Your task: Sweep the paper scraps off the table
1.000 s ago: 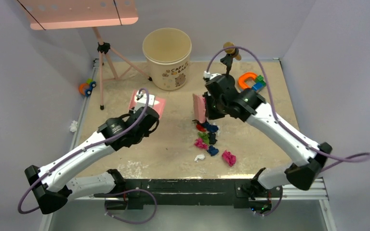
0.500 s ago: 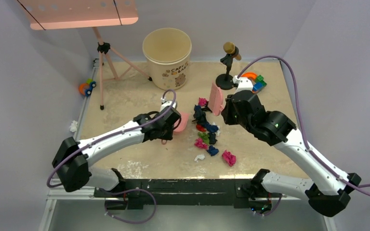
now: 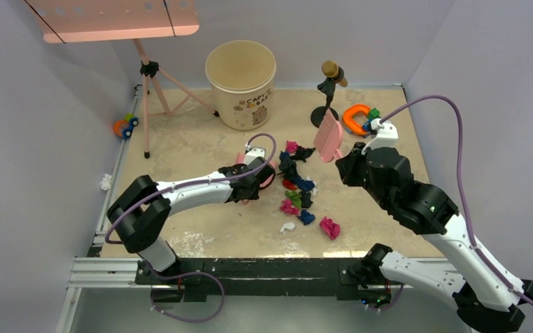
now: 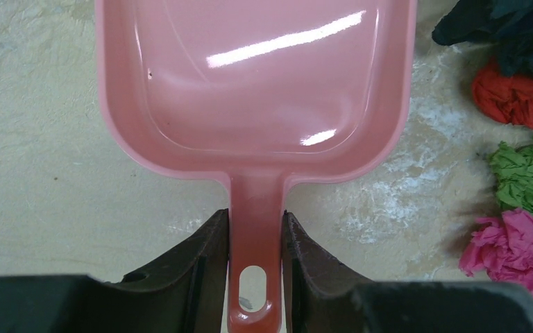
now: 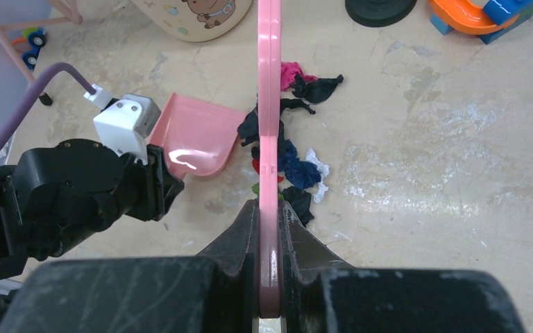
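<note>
The paper scraps [image 3: 297, 186] lie in a loose cluster at the middle of the table [image 3: 201, 222]: black, dark blue, red, green, magenta and white wads. A magenta wad [image 3: 330, 227] lies apart at the front. My left gripper [image 3: 250, 184] is shut on the handle of a pink dustpan [image 4: 257, 76], whose mouth faces the back, just left of the scraps. Red [image 4: 513, 97], green [image 4: 524, 177] and magenta [image 4: 513, 243] wads lie to its right. My right gripper [image 3: 347, 161] is shut on a pink brush [image 3: 328, 135], held in the air right of and behind the cluster.
A cream bucket [image 3: 241, 83] stands at the back centre. A toy microphone on a stand [image 3: 327, 94] and orange-blue-green blocks [image 3: 361, 118] are at the back right. A pink tripod stand [image 3: 149, 76] is at the back left. A white wad [image 3: 105, 182] lies off the table's left edge.
My left arm has reached right, bringing the dustpan up to the scraps' left side. My right gripper has carried the brush to the right and a little higher.
</note>
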